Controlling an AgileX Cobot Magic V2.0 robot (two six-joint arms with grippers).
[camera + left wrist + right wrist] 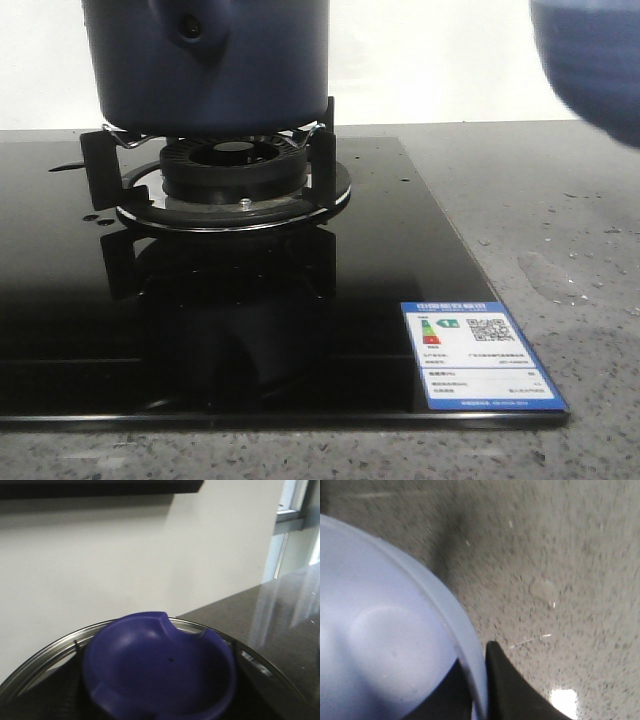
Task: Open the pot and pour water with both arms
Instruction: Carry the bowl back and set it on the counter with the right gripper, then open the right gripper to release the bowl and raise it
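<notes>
Leaving pot (pixel 250 70) sitting on burner (pixel 235 170) at the far left of cooktop (pixel 300 330), top edge cut off, so not telling whether open. Gripping bowl (pixel 385 630) by its rim with right end effector (pixel 475 665), one finger inside, one outside, and holding it up over the grey surface (pixel 560 230) at the right. Looking down on knob (pixel 160 670) of a steel-rimmed lid (pixel 45 655) from the left wrist; not telling whether left end effector is wide or clamped, fingers being unclear. Judging putting the bowl down as the step in hand: lowering it slowly onto the grey surface, keeping rim grip firm against slipping.
</notes>
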